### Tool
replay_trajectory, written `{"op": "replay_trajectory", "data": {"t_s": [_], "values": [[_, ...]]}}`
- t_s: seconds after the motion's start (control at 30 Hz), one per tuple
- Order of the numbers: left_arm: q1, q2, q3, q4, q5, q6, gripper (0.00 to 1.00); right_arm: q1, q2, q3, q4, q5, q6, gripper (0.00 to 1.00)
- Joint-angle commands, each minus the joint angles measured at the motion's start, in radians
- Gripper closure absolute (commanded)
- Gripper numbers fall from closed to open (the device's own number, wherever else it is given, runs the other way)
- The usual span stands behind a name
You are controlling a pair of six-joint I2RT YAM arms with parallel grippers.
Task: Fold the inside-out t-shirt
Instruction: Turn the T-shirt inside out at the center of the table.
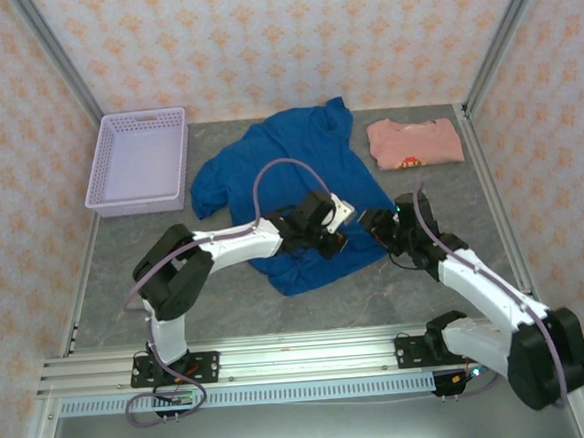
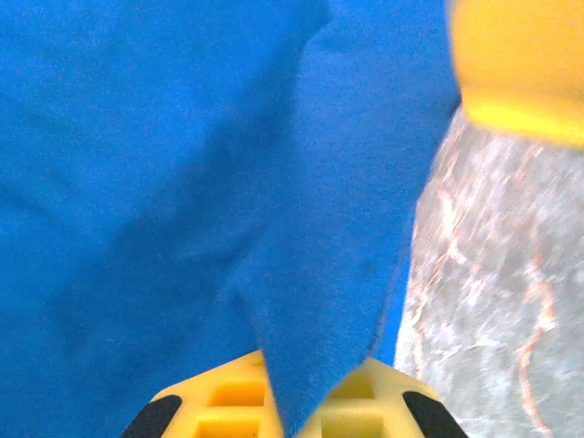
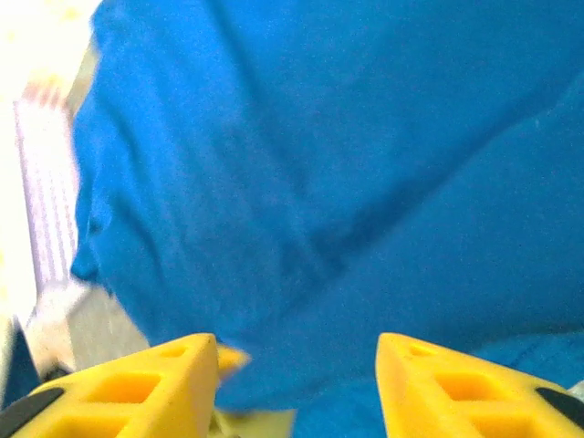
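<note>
The inside-out t-shirt [image 1: 289, 174] is royal blue and lies crumpled in the middle of the grey table. My left gripper [image 1: 330, 231] sits at the shirt's near right edge. In the left wrist view its yellow fingers [image 2: 210, 406] pinch a fold of the blue cloth [image 2: 310, 347], so the left gripper [image 2: 292, 415] is shut on it. My right gripper [image 1: 378, 223] hovers just right of that spot. In the right wrist view its gripper [image 3: 297, 383] is open, the yellow fingertips [image 3: 155, 379] wide apart, and the blue cloth [image 3: 347, 182] lies ahead of them.
A lavender basket [image 1: 138, 160] stands at the back left. A folded salmon-pink shirt [image 1: 415, 142] lies at the back right. Bare grey table [image 2: 493, 301] shows right of the shirt's edge. Metal frame rails [image 1: 281, 355] run along the near edge.
</note>
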Motion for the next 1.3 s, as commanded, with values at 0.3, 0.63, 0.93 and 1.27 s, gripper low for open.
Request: {"op": "replay_trajectory", "data": {"t_s": [0.3, 0.63, 0.93, 1.27], "values": [[0.072, -0.104, 0.128, -0.205, 0.071, -0.067, 1.00, 0.338, 0.030, -0.222, 0.504, 0.248, -0.598, 0.58], [0.112, -0.129, 0.255, -0.364, 0.134, -0.115, 1.00, 0.383, 0.464, -0.205, 0.978, 0.397, -0.781, 0.66], [0.146, -0.149, 0.338, -0.446, 0.167, -0.132, 1.00, 0.411, 0.642, -0.133, 1.038, 0.461, -0.906, 0.67], [0.156, -0.245, 0.384, -0.539, 0.168, -0.091, 1.00, 0.402, 0.787, 0.007, 1.025, 0.517, -0.905, 0.69]]}}
